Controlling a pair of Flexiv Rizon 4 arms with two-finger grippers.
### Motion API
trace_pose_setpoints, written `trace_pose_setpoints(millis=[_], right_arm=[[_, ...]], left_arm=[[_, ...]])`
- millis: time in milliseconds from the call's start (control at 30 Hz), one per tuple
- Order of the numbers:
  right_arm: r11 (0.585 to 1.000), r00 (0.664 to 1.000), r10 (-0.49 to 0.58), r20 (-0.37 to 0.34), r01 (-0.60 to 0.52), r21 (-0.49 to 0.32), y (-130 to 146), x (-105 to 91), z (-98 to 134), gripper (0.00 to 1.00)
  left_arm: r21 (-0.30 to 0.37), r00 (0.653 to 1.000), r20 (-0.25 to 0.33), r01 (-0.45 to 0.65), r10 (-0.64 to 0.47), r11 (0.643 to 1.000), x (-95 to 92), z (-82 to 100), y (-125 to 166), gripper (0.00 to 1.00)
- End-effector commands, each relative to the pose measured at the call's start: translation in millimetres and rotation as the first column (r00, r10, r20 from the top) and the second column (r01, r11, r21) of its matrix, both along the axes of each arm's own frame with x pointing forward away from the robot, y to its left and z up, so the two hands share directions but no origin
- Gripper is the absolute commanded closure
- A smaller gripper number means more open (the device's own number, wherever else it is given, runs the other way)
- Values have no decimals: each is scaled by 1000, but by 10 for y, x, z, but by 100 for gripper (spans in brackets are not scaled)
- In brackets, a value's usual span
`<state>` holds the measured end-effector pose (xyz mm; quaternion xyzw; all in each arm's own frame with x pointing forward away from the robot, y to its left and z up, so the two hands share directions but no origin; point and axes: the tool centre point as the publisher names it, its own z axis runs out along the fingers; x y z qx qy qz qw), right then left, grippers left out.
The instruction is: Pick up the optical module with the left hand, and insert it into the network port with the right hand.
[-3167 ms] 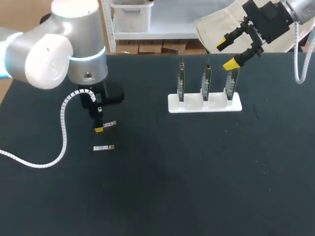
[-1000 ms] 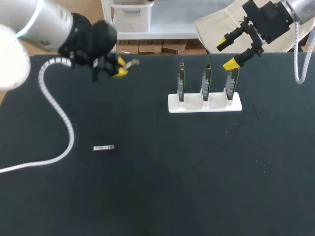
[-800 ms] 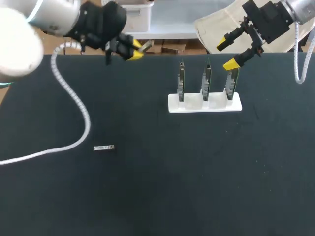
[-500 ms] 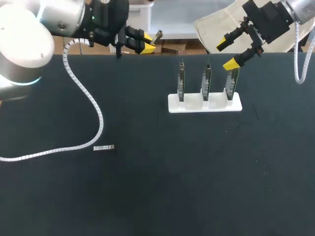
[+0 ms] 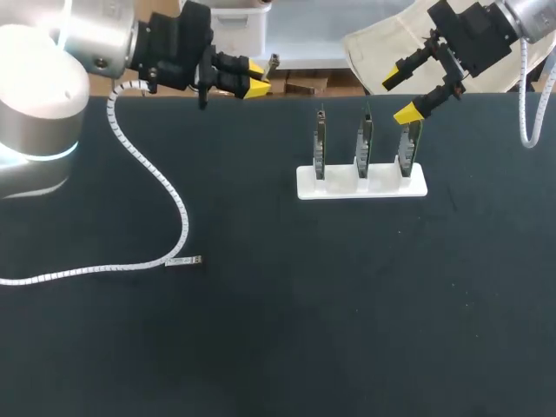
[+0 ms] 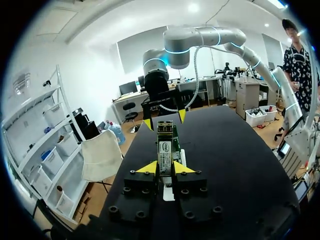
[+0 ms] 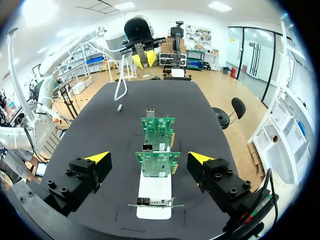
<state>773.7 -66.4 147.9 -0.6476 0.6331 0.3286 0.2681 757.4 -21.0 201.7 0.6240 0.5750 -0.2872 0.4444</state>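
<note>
A small silver optical module (image 5: 271, 62) sticks out from the yellow tips of my left gripper (image 5: 254, 88), which is shut on it above the table's far edge. In the left wrist view the module (image 6: 164, 145) runs ahead from between the fingertips of the left gripper (image 6: 165, 168). A white stand (image 5: 361, 183) holds three upright green network cards (image 5: 364, 139). My right gripper (image 5: 401, 94) hangs open over the stand's right end. In the right wrist view the cards (image 7: 157, 162) sit between and ahead of the spread fingers of the right gripper (image 7: 149, 157).
A second module (image 5: 189, 260) lies on the black table (image 5: 347, 304) left of centre, also seen as a loose module (image 7: 120, 107) in the right wrist view. My left arm's white coiled cable (image 5: 165, 187) trails across the table and passes beside it.
My left gripper has lifted a module off the table and carried it up and to the right, to the far edge. The right arm has not moved.
</note>
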Motion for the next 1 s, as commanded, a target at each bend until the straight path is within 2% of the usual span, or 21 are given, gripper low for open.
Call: trace_pose_setpoints(millis=[33,100,267,367,500,800,1000], right_arm=[[1000,1000,-2,3,2,1,0,-12,-3,0],[1000,1000,-2,3,2,1,0,-12,-3,0],[1000,1000,-2,3,2,1,0,-12,-3,0],[1000,1000,-2,3,2,1,0,-12,-3,0],[1000,1000,-2,3,2,1,0,-12,-3,0],[1000,1000,-2,3,2,1,0,-12,-3,0],[1000,1000,-2,3,2,1,0,-12,-3,0]], left_arm=[[-3,1000,3,-2,2,1000,-7,-10,5,100],[-13,1000,0,-4,4,1000,-8,-8,-32,100],[-97,999,37,11,-7,995,82,79,-230,100],[-116,999,31,22,-19,993,128,155,-314,100],[-141,999,-6,45,-47,989,124,224,-431,100],[-278,993,-53,87,-105,957,200,289,-812,100],[-296,987,-71,120,-147,948,304,259,-1028,100]])
